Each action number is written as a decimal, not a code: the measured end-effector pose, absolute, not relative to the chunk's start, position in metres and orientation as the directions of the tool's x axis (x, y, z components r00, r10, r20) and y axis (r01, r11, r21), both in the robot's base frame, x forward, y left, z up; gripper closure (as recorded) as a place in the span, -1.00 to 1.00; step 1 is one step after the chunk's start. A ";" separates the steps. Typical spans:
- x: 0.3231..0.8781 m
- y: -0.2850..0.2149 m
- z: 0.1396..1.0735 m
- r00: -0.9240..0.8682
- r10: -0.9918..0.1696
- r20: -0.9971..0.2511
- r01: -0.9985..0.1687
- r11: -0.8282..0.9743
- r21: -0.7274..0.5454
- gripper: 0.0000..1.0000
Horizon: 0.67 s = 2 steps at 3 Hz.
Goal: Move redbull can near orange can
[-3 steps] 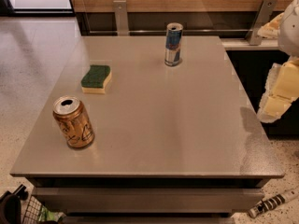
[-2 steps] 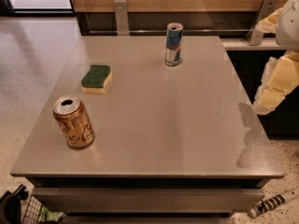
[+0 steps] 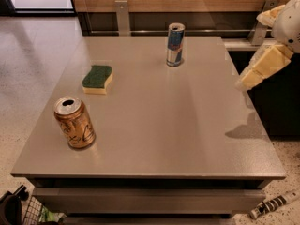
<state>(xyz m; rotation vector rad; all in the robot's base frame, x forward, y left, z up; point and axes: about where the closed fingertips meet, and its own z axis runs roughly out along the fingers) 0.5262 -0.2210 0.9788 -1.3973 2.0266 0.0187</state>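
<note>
The redbull can is slim, blue and silver, and stands upright at the far middle of the grey table. The orange can is wider, orange-brown with dark scribbles, and stands upright near the front left corner with its top open. My gripper shows as cream-coloured blocks at the right edge of the view. It hangs over the table's right edge, well right of the redbull can and a little nearer the front. It holds nothing that I can see.
A green and yellow sponge lies left of centre, between the two cans. A wooden wall with metal brackets runs behind the table. A dark cabinet stands to the right. A striped object lies on the floor at the front right.
My arm has moved toward the back and to the left, from beside the table's right side to over its right edge. The cans and sponge have not moved.
</note>
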 end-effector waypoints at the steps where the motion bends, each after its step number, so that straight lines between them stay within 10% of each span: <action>1: 0.568 -0.217 0.978 -0.177 -0.724 -0.667 -0.790 0.509 -0.342 -1.00; 2: 0.599 -0.209 0.974 -0.151 -0.629 -0.763 -0.771 0.558 -0.308 -1.00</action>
